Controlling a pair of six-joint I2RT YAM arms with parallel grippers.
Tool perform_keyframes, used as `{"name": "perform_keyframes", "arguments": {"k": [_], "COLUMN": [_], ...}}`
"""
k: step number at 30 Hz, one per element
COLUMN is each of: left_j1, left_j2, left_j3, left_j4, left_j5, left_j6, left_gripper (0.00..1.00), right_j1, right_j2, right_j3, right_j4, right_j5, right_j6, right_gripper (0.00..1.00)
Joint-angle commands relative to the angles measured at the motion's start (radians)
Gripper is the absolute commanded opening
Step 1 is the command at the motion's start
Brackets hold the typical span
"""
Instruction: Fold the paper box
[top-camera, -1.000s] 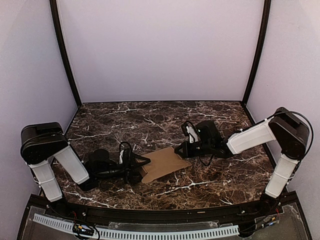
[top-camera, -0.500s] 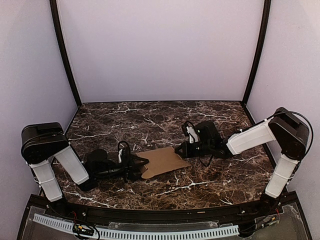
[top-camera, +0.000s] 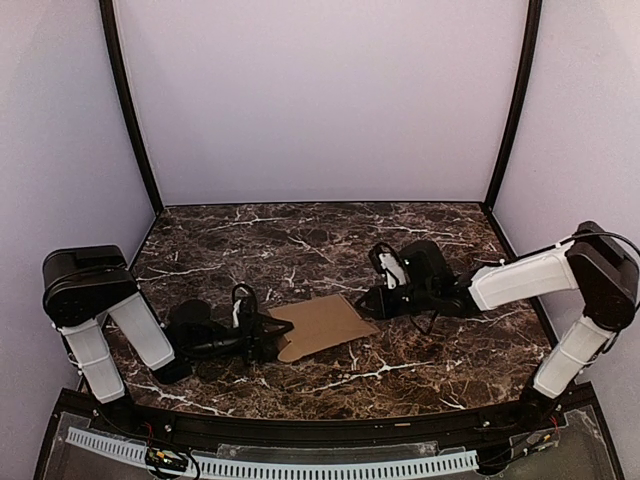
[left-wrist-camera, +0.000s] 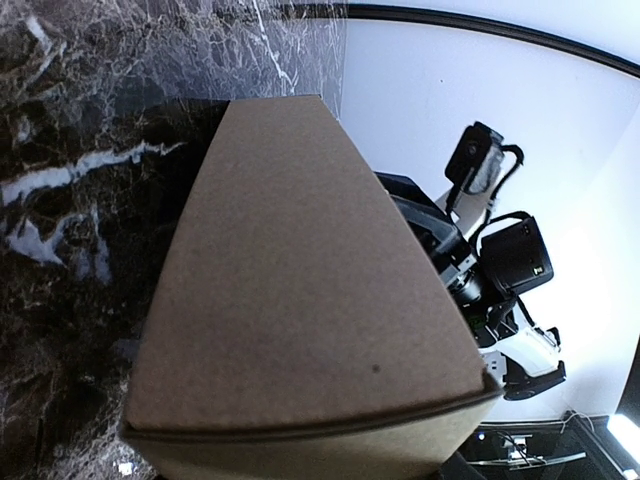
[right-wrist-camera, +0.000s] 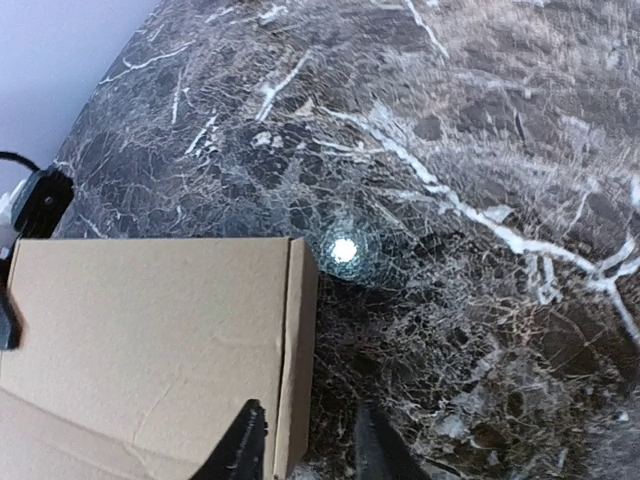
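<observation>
- paper box by the worktop's near edge; left gripper at its left end, likely steadying, grip hidden, cannot tell
- right gripper spread apart, straddling the right edge, probably to crease it

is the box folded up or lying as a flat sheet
Folded up and shut: the paper box shows a top panel creased down into a side wall, and no flap stands open.

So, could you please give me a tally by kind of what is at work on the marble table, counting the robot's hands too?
paper box, brown cardboard: 1
robot hands: 2 (left hand, right hand)
Total: 3
</observation>
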Motion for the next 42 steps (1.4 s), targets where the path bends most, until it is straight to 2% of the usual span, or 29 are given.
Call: {"name": "perform_keyframes", "arguments": {"k": [1,7,12,19,20,21,23,29,33,42], "left_j1": [0.023,0.049,0.054,0.054,0.054,0.054,0.054,0.054,0.054,0.054], "left_j2": [-0.012,-0.072,-0.142,-0.242,-0.270,-0.284,-0.332,-0.483,-0.537,-0.629], "left_j3": [-0.018,-0.072,-0.088,-0.093,-0.096,-0.097,-0.097,-0.089,-0.090,-0.101], "left_j4": [0.034,0.040,0.008,-0.074,-0.098,-0.112,-0.167,-0.331,-0.379,-0.457], "left_j5": [0.049,0.093,0.120,0.123,0.119,0.116,0.110,0.092,0.085,0.068], "left_j6": [-0.017,-0.054,-0.073,-0.095,-0.095,-0.093,-0.084,-0.044,-0.041,-0.034], "left_gripper": [0.27,0.26,0.25,0.26,0.26,0.26,0.26,0.29,0.29,0.30], "right_j1": [0.008,0.047,0.129,0.259,0.280,0.300,0.332,0.460,0.515,0.553], "right_j2": [-0.135,-0.338,-0.455,-0.445,-0.434,-0.424,-0.397,-0.288,-0.212,-0.065], "right_j3": [-0.007,-0.033,-0.062,-0.018,-0.011,-0.004,0.009,0.030,-0.003,-0.046], "right_j4": [-0.073,-0.134,-0.161,-0.211,-0.210,-0.208,-0.200,-0.097,0.083,0.447], "right_j5": [0.006,-0.121,-0.104,-0.019,0.009,0.040,0.090,0.345,0.515,0.686], "right_j6": [-0.191,-0.523,-0.780,-1.021,-1.049,-1.074,-1.109,-1.231,-1.338,-1.537], "right_gripper": [0.37,0.50,0.66,0.77,0.86,0.87,0.98,0.98,0.99,0.98]}}
